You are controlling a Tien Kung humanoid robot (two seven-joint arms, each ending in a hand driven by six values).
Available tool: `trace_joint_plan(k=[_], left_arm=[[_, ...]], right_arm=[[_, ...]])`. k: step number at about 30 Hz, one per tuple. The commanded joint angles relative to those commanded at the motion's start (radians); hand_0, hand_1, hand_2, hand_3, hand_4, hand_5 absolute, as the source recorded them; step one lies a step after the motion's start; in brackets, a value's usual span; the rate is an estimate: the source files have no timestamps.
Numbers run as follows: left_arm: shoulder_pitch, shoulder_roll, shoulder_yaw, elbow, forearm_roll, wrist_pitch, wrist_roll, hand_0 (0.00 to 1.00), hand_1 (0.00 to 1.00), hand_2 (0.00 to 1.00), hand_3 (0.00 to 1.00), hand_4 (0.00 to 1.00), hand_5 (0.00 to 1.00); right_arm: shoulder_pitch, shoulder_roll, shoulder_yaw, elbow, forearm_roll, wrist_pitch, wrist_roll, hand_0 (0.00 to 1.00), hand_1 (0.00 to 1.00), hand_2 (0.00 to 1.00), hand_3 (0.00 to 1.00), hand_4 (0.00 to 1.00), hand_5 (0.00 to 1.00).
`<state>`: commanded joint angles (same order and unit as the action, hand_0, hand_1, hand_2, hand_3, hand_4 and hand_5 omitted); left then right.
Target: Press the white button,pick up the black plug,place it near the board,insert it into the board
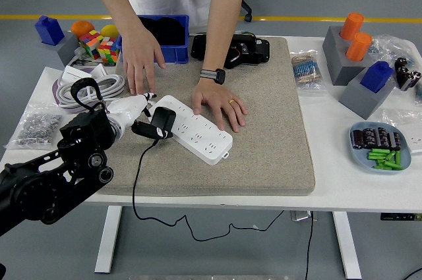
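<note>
The white power strip (198, 131) lies slantwise on the beige mat (270, 141). The black plug (161, 122) sits on the strip's left end, and its black cable (135, 181) hangs over the table's near edge. My left hand (135, 110) is just left of the plug, its pale fingers (129, 105) stretched toward it and loosely spread; none of them closes around the plug. A person's hand (221, 103) lies flat on the mat against the strip's far side. The person's other hand (142, 53) points down with its fingertips on the mat by the strip's left end.
A blue bin (173, 37) and a black device (231, 49) stand at the mat's far edge. A coiled grey cable (89, 87), a bag of screws (37, 128) and a colour cube (100, 47) lie at left. Grey blocks with orange cylinders (349, 39) and a blue plate (359, 151) are at right.
</note>
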<state>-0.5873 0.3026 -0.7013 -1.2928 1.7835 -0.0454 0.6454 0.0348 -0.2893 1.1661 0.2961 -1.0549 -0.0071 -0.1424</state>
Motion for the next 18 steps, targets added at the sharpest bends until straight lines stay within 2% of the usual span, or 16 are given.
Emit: trace_joint_plan(k=[13, 15, 18], left_arm=[[0.025, 0.025, -0.056, -0.043, -0.013, -0.024, 0.0, 0.98, 0.998, 0.998, 0.998, 0.998, 0.544], [0.032, 0.028, -0.07, -0.057, -0.008, -0.018, 0.0, 0.98, 0.998, 0.998, 0.998, 0.998, 0.544], [0.042, 0.032, -0.081, -0.077, 0.008, 0.027, 0.0, 0.981, 0.998, 0.998, 0.998, 0.998, 0.557]], right_arm=[[-0.001, 0.003, 0.004, 0.0, -0.001, 0.001, 0.001, 0.63, 0.629, 0.611, 0.591, 0.681, 0.423], [-0.001, 0.004, 0.005, 0.0, -0.001, 0.001, 0.002, 0.63, 0.629, 0.611, 0.591, 0.681, 0.423], [-0.001, 0.005, 0.006, 0.0, -0.001, 0.0, 0.002, 0.629, 0.629, 0.61, 0.591, 0.685, 0.417]])
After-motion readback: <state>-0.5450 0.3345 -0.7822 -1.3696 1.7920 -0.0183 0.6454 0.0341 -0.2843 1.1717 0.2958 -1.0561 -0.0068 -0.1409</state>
